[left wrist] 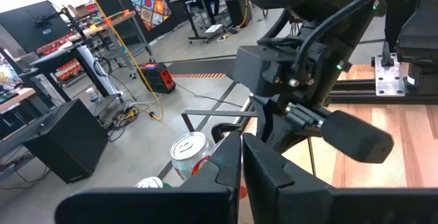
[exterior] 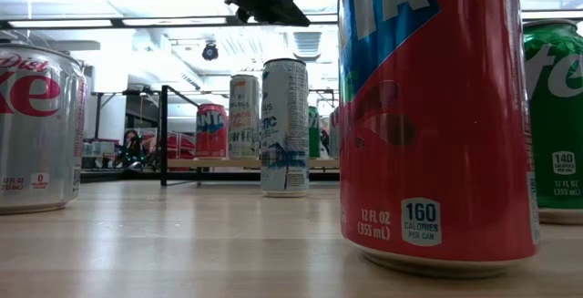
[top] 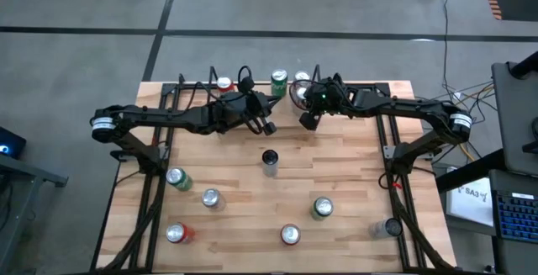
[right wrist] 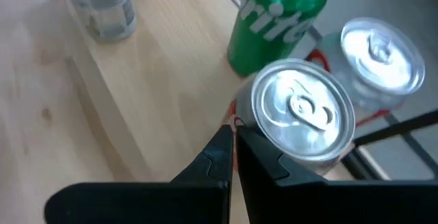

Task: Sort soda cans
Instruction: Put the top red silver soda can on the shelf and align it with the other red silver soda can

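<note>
Grey concrete floor surrounds the wooden table (top: 252, 187), with both arms reaching in from its left and right sides.

Going left to right in the high view: a green can (top: 177, 178), a silver can (top: 211, 198) and a red can (top: 176, 234) stand loose at the near left; the left gripper (top: 267, 127) hangs above the far middle with its fingers pressed together on nothing; a tall silver can with a black top (top: 270, 161) stands alone just in front of it at the table's centre; a can with a silver top (top: 290, 235) sits at the near edge; a green can at the back (top: 278, 82) stands with others along the far edge; the right gripper (top: 308, 122) is likewise clenched and empty, close by that far group; a green can to the right (top: 322, 208) and a pale can (top: 389, 227) stand at the near right.

Judging from this, sorting is barely begun or between picks; most cans are still scattered. The next move calls for parting the fingers, lowering over one can, probably the black-topped one, and clearing the other arm, which is close.
</note>
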